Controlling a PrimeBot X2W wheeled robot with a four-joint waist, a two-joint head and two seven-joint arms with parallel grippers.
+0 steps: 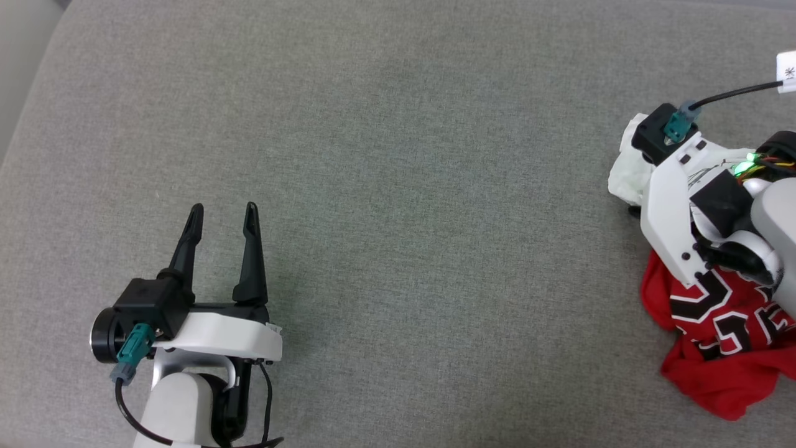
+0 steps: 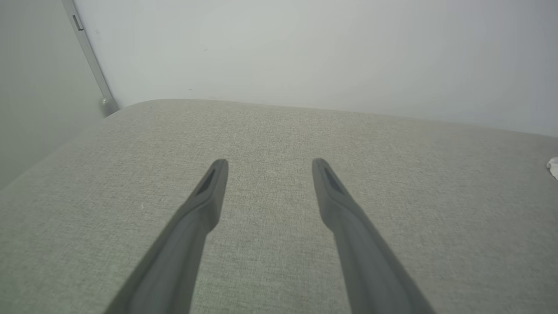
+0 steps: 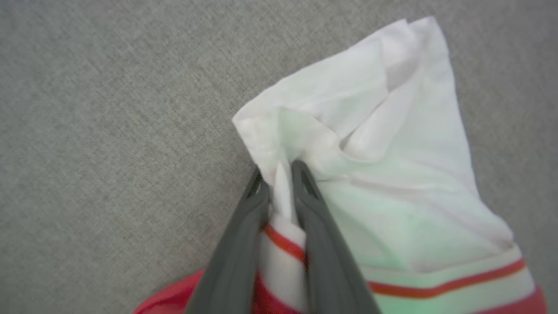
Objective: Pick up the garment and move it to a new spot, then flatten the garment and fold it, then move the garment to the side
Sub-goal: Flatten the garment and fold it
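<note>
The garment [image 1: 721, 348] lies crumpled at the right edge of the grey padded surface, red with black white-outlined lettering and a white sleeve [image 1: 625, 177] at its far end. In the right wrist view my right gripper [image 3: 279, 172] is shut on a fold of the garment's white sleeve [image 3: 392, 131], beside the red-white striped trim [image 3: 440, 285]. In the head view the right wrist covers the middle of the garment and hides its fingers. My left gripper [image 1: 224, 214] stands open and empty at the lower left, far from the garment; its fingers [image 2: 205, 205] hover over bare fabric.
The grey padded surface [image 1: 398, 186] stretches wide between both arms. Its rounded corner [image 1: 43, 56] is at the upper left, and a pale wall [image 2: 305, 52] stands behind its far edge. A black cable with a white tag [image 1: 786, 71] runs off the right wrist.
</note>
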